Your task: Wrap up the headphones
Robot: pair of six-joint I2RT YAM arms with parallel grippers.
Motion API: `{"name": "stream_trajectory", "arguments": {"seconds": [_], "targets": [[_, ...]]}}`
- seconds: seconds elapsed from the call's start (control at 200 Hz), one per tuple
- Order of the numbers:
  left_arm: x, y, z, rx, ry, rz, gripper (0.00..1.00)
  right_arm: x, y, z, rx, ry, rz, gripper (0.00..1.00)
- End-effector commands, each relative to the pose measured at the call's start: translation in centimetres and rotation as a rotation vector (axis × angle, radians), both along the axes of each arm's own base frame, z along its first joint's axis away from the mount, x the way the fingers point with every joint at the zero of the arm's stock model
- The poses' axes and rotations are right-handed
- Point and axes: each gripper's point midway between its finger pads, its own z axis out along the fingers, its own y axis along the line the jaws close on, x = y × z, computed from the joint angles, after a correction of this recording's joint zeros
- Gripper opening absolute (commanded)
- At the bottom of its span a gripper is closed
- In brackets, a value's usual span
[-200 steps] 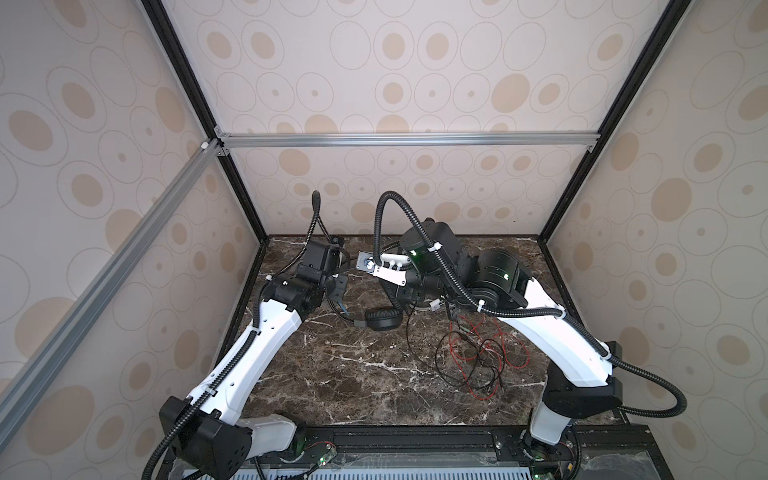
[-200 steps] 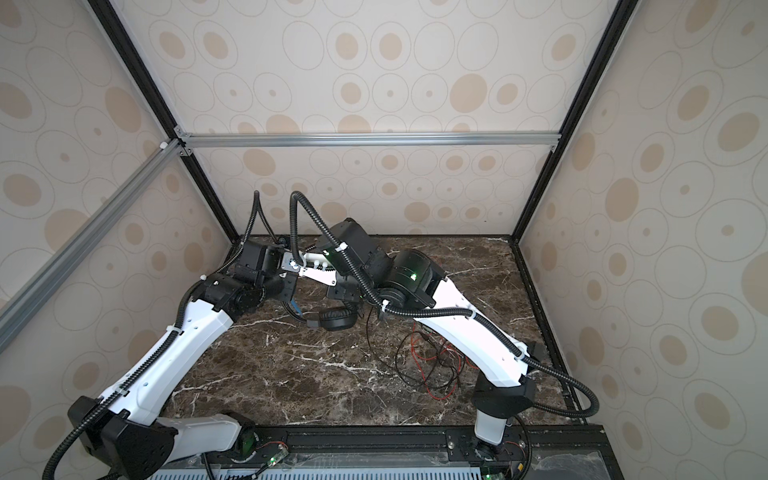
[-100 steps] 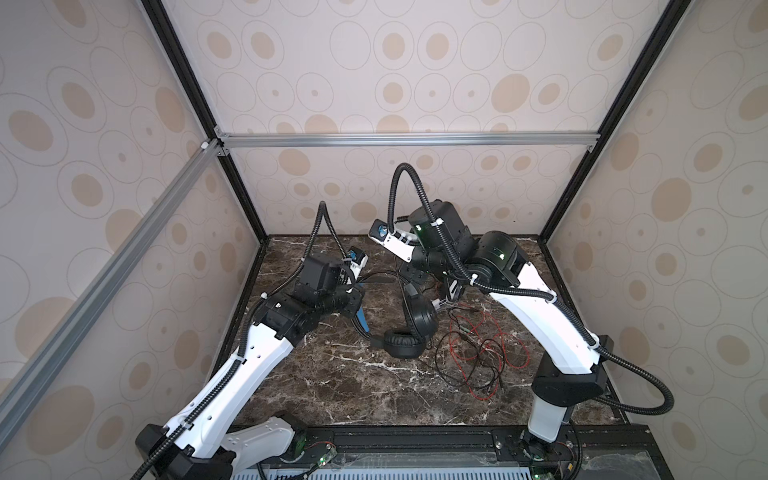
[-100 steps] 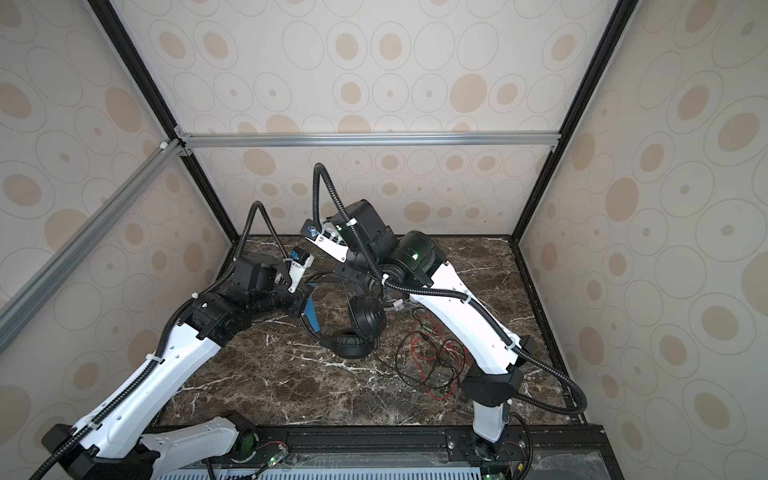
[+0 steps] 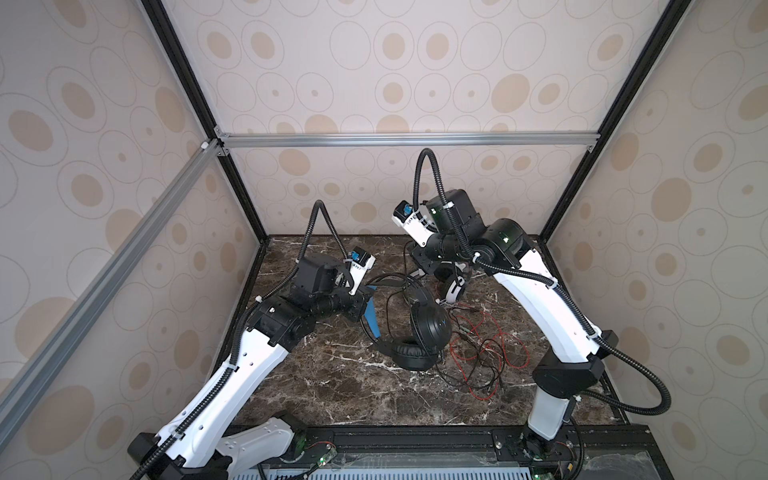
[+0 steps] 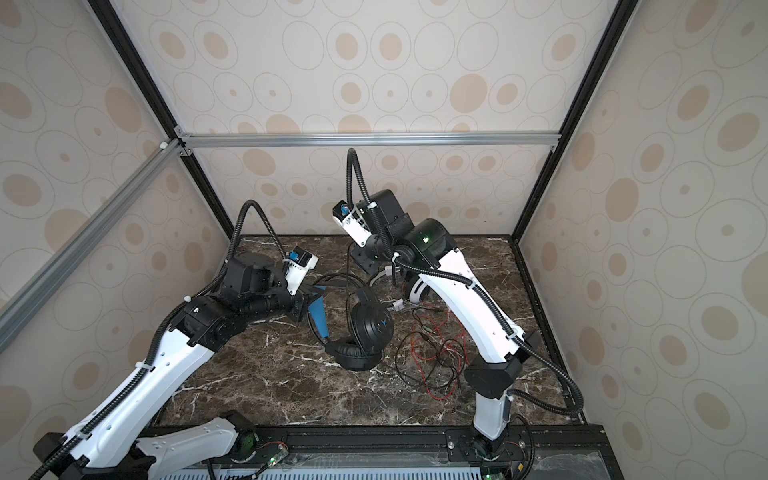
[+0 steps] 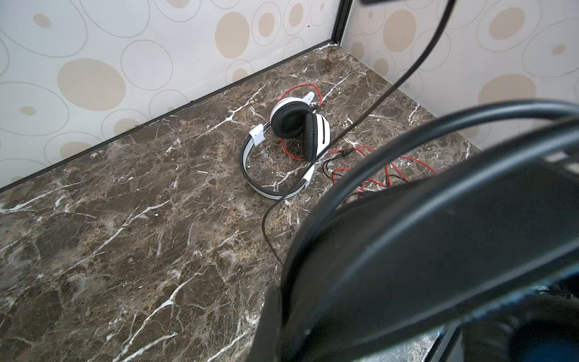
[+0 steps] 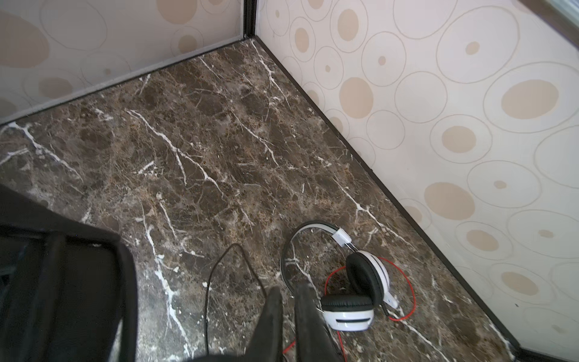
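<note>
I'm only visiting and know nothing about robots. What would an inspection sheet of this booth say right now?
Surface: dark marble-look tabletop, no spills seen.
Job's things: black headset, blue-lined headband raised, both ear pads off the tabletop; white headset lying near the back wall.
Clutter: nothing seen.
Grippers: left gripper shut on the black headset's headband; right gripper fingers almost together, grip unclear.
Cables: black cord and red cord unwrapped, tangled together on the tabletop; corrugated hose along each arm.
Surroundings: oval-patterned walls, aluminium rail.
</note>
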Motion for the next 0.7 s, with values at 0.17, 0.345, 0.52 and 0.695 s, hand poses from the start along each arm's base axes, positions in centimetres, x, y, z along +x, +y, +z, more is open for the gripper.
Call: {"name": "stream_trajectory", "arguments": {"seconds": [0.17,0.345,0.52,0.695], "targets": [[-1.2,-1.8,8.5,-0.216,-0.113,-0.070,0.00,0.4,-0.8,0.2,0.242,0.102,-0.018,0.19],[-1.3,-2.1,10.2,-0.258,-0.124,-0.079,0.00,0.6,-1.2,0.5,0.370,0.125,-0.013,0.27],[-1.4,-2.2,12.7,-0.314,-0.148,-0.081,0.00,0.3,-1.0,1.0,0.504,0.113,0.020,0.37],[-1.3,-2.4,15.7,-0.389,-0.179,-0.072,0.00,-0.8,-0.5,0.8,0.603,0.095,0.088,0.47]]}}
